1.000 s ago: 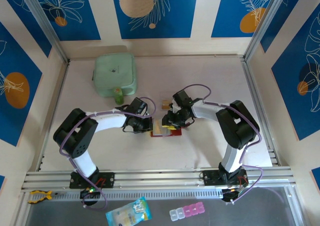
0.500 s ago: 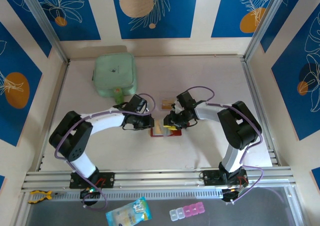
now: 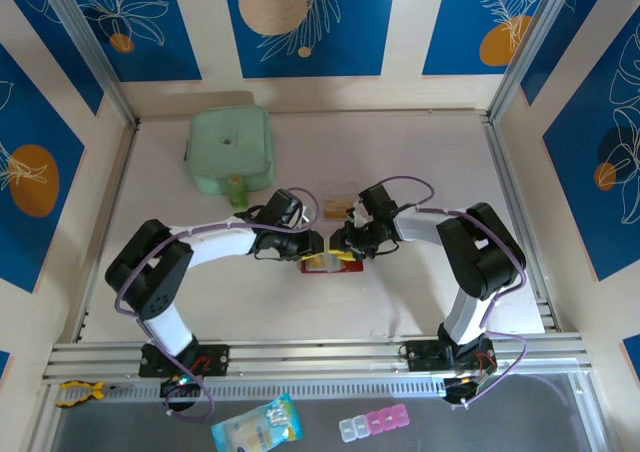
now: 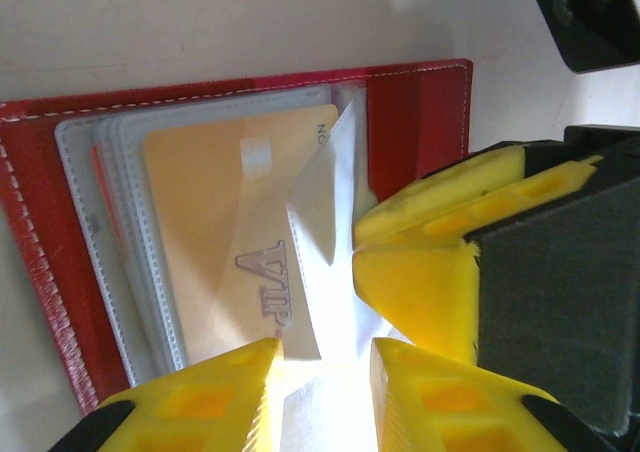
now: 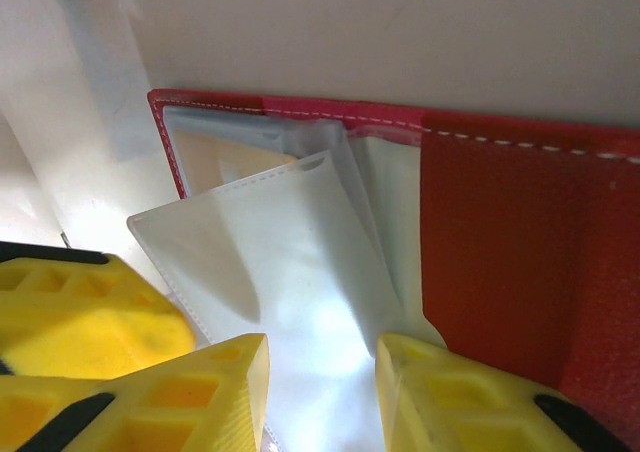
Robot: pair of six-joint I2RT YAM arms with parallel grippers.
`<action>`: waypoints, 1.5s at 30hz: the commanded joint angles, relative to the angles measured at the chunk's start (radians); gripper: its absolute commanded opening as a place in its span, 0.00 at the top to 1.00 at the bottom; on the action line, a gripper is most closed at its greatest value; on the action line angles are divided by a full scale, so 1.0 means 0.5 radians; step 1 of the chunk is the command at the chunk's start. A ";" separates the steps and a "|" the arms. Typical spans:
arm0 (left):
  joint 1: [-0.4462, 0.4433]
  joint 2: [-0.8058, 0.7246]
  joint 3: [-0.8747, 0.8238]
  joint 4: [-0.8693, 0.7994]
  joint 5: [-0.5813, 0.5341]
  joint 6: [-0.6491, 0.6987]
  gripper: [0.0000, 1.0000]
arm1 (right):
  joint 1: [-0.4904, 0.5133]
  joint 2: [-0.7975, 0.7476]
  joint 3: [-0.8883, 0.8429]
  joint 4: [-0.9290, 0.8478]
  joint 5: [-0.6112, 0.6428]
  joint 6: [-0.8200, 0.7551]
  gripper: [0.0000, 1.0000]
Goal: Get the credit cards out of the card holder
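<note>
The card holder point(image 3: 325, 264) lies open on the table between my two grippers, dark red point(image 4: 420, 112) with pale clear sleeves point(image 5: 290, 262). A gold credit card point(image 4: 220, 222) marked VIP sits inside one sleeve. A tan card point(image 3: 333, 210) lies in a clear tray on the table just behind. My left gripper point(image 3: 310, 244) hangs over the holder's left half, its jaws point(image 4: 325, 392) open astride the card's lower edge. My right gripper point(image 3: 340, 244) is open too point(image 5: 320, 392), with a lifted sleeve flap lying between its fingers point(image 4: 420, 282).
A mint-green square pouch point(image 3: 230, 150) sits at the back left. Metal frame posts and a rail point(image 3: 320, 350) bound the table. Below the rail lie a pill box point(image 3: 375, 424) and a packet point(image 3: 255, 424).
My left gripper has gone from shut to open and slid right over the holder. The right gripper shifted slightly and kept its opening.
</note>
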 commanded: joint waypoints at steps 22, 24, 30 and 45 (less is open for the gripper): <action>-0.043 0.045 0.145 0.048 0.091 -0.075 0.74 | -0.151 -0.401 -0.058 -0.170 -0.022 -0.011 0.66; -0.047 0.044 0.176 0.027 0.092 -0.069 0.74 | -0.177 -0.441 -0.068 -0.193 -0.022 -0.022 0.66; -0.067 0.070 0.291 -0.030 0.100 -0.038 0.70 | -0.255 -0.535 -0.096 -0.246 -0.037 -0.055 0.66; -0.150 0.313 0.545 -0.009 0.155 -0.045 0.63 | -0.367 -0.702 -0.153 -0.378 -0.034 -0.131 0.65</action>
